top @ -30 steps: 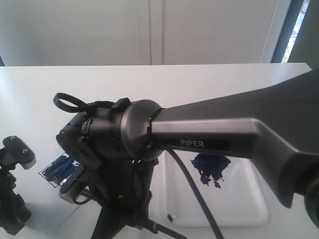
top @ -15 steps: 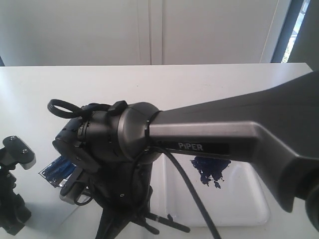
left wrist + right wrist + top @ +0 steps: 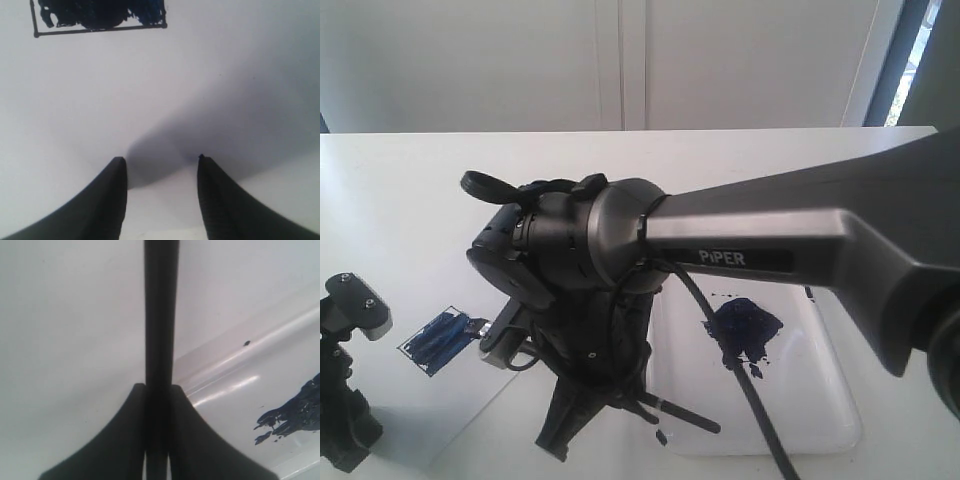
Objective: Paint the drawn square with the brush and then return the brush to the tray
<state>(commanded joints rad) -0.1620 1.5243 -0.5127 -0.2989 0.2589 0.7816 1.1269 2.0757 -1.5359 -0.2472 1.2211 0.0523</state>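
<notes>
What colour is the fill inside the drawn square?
Dark blue streaks fill the drawn square, leaving a little white; it shows best in the exterior view.

End effector (image 3: 157, 387) grips brush (image 3: 161, 300) near the tray (image 3: 230, 410).

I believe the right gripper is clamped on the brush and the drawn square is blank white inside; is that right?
Not quite: the drawn square is not blank; the left wrist view shows its interior streaked dark blue. The right gripper is indeed clamped on the brush.
</notes>
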